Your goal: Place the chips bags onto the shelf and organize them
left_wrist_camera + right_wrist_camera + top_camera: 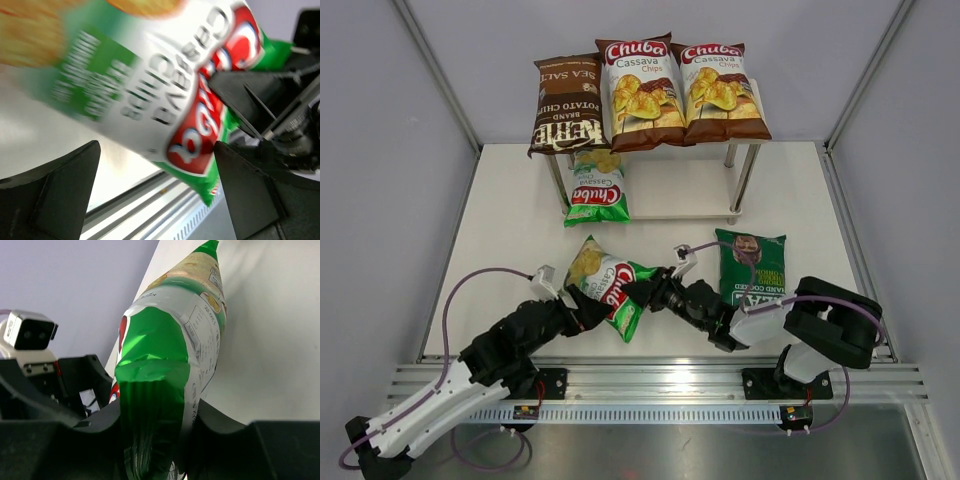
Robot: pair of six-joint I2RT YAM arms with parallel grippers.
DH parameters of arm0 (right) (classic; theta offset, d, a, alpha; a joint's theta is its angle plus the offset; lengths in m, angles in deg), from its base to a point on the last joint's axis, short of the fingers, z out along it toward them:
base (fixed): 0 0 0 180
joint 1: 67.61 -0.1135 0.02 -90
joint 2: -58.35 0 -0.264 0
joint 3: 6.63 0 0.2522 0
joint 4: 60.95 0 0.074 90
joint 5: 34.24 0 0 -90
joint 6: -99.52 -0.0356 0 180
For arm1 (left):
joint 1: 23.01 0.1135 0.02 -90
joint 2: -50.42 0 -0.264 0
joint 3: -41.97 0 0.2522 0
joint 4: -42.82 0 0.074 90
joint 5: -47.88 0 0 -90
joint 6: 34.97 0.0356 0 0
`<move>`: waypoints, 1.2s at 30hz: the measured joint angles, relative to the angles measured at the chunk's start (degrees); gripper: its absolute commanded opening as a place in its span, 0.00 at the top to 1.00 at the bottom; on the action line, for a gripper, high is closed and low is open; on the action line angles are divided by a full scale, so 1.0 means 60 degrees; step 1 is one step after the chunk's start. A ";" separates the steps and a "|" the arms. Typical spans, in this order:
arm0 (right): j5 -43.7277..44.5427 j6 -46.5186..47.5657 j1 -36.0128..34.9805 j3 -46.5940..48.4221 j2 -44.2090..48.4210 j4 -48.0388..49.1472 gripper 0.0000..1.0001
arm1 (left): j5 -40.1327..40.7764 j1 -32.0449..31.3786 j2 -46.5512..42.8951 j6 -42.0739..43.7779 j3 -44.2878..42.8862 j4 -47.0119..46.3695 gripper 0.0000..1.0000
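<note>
A light green Chuba bag (605,283) is held up between my two arms near the table's front. My right gripper (642,293) is shut on its crimped end, as the right wrist view shows (170,340), with the gripper (155,425) pinching the seal. My left gripper (588,312) is open beside the bag's left side; in the left wrist view the bag (165,90) hangs over the wide-apart jaws of that gripper (157,185). The shelf (685,190) stands at the back. The Kettle bag (565,103) and two Chuba Cassava bags (640,92) (720,92) lie on top.
A second light green Chuba bag (597,190) lies on the shelf's lower board at the left. The dark green bag (752,265) lies flat on the table by my right arm. A metal rail (660,380) runs along the front edge. White walls enclose the sides.
</note>
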 measured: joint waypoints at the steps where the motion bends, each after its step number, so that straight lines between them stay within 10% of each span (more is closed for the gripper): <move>1: -0.0044 0.0066 0.0000 -0.0233 0.0117 0.0153 0.74 | 0.0204 0.0004 -0.0124 -0.0004 -0.0058 0.0331 0.01; 8: 0.0127 0.0550 -0.0018 -0.2106 0.2419 0.0517 0.76 | 0.1395 0.0004 -0.0714 -0.0102 -0.0433 0.2116 0.01; 19: 0.1734 0.1228 0.0958 -0.2087 0.9063 -0.4087 0.76 | 0.2189 0.0004 0.0648 0.0423 -0.2178 0.3617 0.01; 36: 0.1530 0.0940 0.4255 0.0047 0.4794 -0.4178 0.76 | 0.1847 0.0004 0.2878 0.3778 -0.6339 0.4936 0.01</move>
